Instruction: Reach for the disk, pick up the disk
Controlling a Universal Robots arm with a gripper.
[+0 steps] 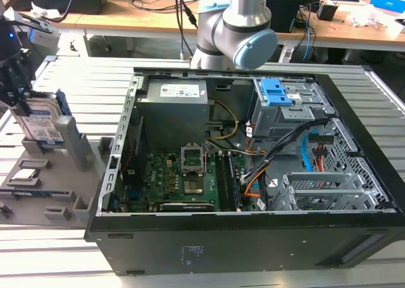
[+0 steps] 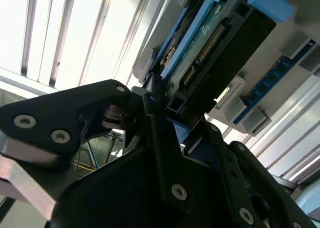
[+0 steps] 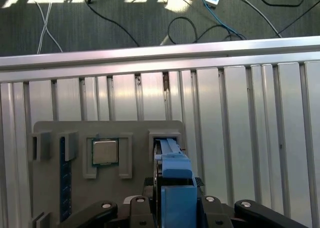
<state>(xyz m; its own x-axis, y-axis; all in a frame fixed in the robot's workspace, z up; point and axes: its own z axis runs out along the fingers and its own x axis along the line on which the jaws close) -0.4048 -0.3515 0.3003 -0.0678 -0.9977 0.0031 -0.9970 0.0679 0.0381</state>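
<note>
The disk (image 1: 41,120) stands on edge in a slot of the grey holder (image 1: 57,193) at the exterior view's left, just beside the open computer case (image 1: 354,174) and outside it. The claw (image 1: 20,101) hangs directly over the disk and straddles its upper end. In the second wrist view the black claw parts sit hard up against the disk (image 2: 215,47), and the claw is clenched on it. The disk looks to be seated in its slot, not lifted.

I judge the disk to be stiff and fairly heavy for its size: a flat metal slab, with a green circuit board and a row of connector pins showing on 1 side in the second wrist view. The blue plastic frame (image 3: 177,188) around its edges looks smooth and could slip or flex. The 2 broad flat faces look like the firmer hold, well away from the pins. It would not take a knock or a drop well.

The holder is matt grey plastic with square pockets. 1 pocket holds a small silver chip (image 3: 105,152). The tabletop (image 3: 240,138) is ribbed bare aluminium, in long parallel slats.
</note>
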